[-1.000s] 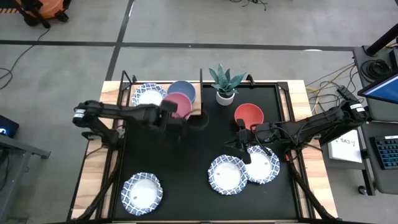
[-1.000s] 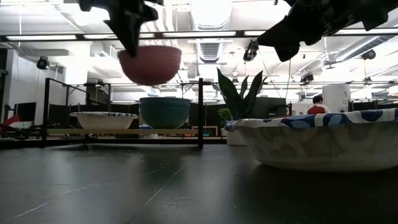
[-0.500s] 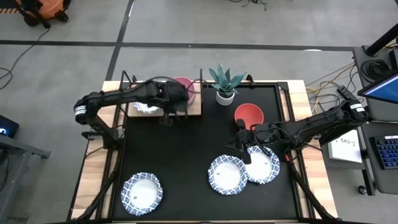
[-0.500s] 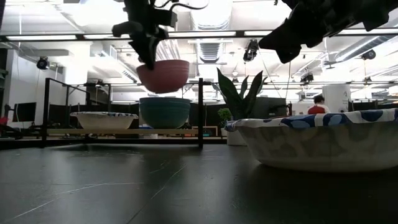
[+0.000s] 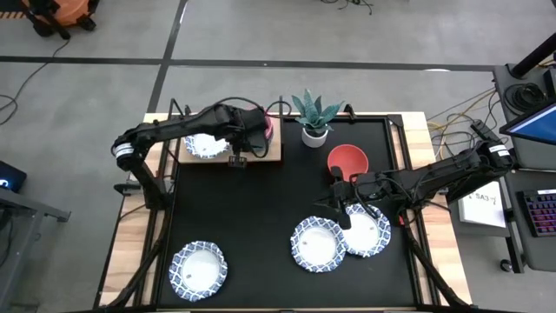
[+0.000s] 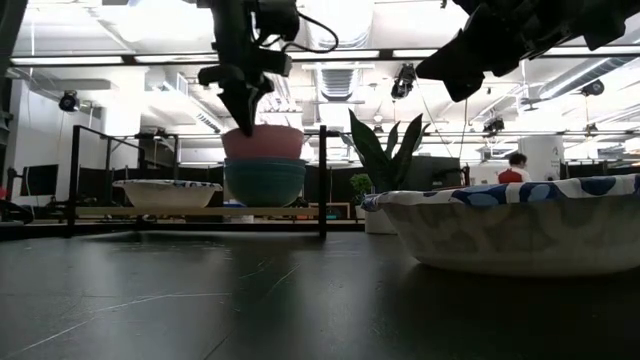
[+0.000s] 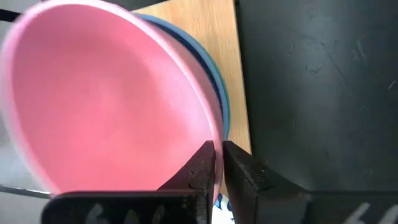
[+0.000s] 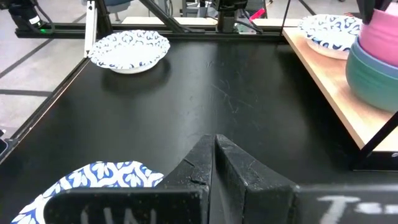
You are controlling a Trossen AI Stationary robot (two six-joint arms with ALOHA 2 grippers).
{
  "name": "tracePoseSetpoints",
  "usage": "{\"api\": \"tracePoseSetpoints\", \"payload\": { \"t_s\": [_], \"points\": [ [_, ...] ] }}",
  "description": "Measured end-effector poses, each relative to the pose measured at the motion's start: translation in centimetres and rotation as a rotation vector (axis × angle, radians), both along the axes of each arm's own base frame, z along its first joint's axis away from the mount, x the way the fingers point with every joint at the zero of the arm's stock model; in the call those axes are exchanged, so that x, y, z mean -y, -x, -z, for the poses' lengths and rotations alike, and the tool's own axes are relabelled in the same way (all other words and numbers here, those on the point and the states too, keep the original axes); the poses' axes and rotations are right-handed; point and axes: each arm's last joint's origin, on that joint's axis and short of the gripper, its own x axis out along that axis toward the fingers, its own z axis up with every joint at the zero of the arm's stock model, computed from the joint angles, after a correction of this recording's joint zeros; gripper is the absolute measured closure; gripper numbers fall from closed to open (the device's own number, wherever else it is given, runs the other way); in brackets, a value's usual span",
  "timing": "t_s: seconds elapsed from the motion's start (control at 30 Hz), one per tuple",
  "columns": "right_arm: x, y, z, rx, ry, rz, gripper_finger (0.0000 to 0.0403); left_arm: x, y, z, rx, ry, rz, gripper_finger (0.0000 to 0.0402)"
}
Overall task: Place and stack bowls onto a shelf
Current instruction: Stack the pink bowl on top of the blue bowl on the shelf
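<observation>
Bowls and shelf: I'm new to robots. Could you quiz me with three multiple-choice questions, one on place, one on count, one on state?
1. Where is the pink bowl?
A. nested in the blue bowl on the shelf
B. on the floor
C. beside the plant

2. How many patterned bowls are off the shelf?
A. one
B. three
C. five

3. How does the left gripper stand?
A. wide open
B. shut on the pink bowl's rim
C. out of sight

Answers: 1 A, the low view shows it stacked. 2 B, three lie on the black tabletop. 3 B, its fingers pinch the rim.

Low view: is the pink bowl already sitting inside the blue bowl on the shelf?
Yes, the pink bowl rests nested in the blue bowl, with the left gripper on its rim.
</observation>
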Motion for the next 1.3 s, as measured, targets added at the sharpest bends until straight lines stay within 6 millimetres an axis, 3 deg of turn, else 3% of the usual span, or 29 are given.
{"api": "tracePoseSetpoints", "payload": {
  "t_s": [0.37, 0.63, 0.77, 0.9, 1.1, 1.3],
  "points": [
    [0.0, 0.0, 0.0, -0.003, 0.0, 0.0, 0.0394, -0.4, -0.1, 0.1, 0.007, -0.003, -0.012, 0.0328],
    [0.0, 0.0, 0.0, -0.004, -0.005, 0.001, 0.0394, 0.2, 1.5, -2.0, 0.076, -0.003, -0.052, 0.027],
    [0.0, 0.0, 0.0, -0.004, -0.006, 0.001, 0.0394, 0.6, 2.2, -3.8, 0.27, 0.031, -0.097, 0.0266],
    [0.0, 0.0, 0.0, -0.004, -0.002, -0.001, 0.0394, 1.0, 3.2, -4.3, 0.493, -0.023, -0.109, 0.0283],
    [-0.1, 0.0, 0.0, 0.003, -0.006, -0.018, 0.0394, 1.5, 4.8, -1.2, 0.779, -0.065, -0.169, 0.0318],
    [-0.1, 0.0, -0.1, 0.007, -0.007, -0.018, 0.0394, 1.6, 5.2, 2.2, 1.007, -0.096, -0.217, 0.0349]
  ]
}}
